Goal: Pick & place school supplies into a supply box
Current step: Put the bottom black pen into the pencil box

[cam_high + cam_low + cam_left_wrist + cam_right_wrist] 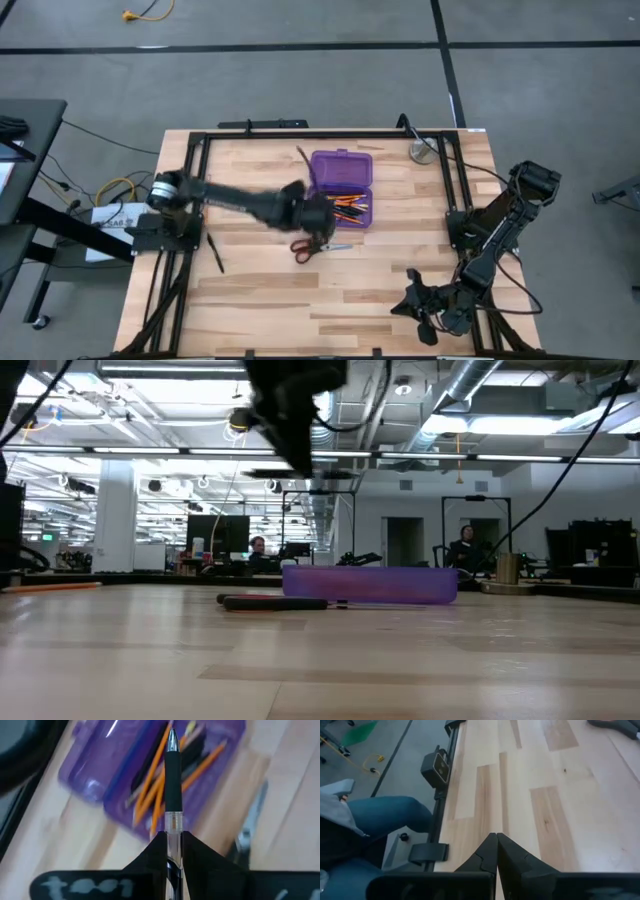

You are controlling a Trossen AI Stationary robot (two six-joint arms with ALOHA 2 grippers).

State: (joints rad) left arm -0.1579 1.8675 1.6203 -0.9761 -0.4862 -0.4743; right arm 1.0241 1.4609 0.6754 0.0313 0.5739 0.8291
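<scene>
From the high view, the left arm reaches across the wooden table and its left gripper hangs just beside the open purple supply box, at the box's near-left corner. Orange pencils and dark pens lie in the box's lower half. The scissors with red handles lie on the table just in front of the box, under the gripper. 1 black pen lies well apart on the table's left side, and the left arm's cable shows just left of the box's lid. A round silver disc sits near the far right corner. The right gripper waits at the table's near right edge.

In the low view, the box stands on the table with the scissors' dark handle lying before it; the left arm hangs above.

In the left wrist view, the left gripper's fingers are clamped on 1 black pen with a clear barrel, its tip pointing over the box and the pencils inside.

In the right wrist view, the right gripper has its fingers pressed together over bare wood, holding nothing; a person's leg in blue trousers shows beside the table.
</scene>
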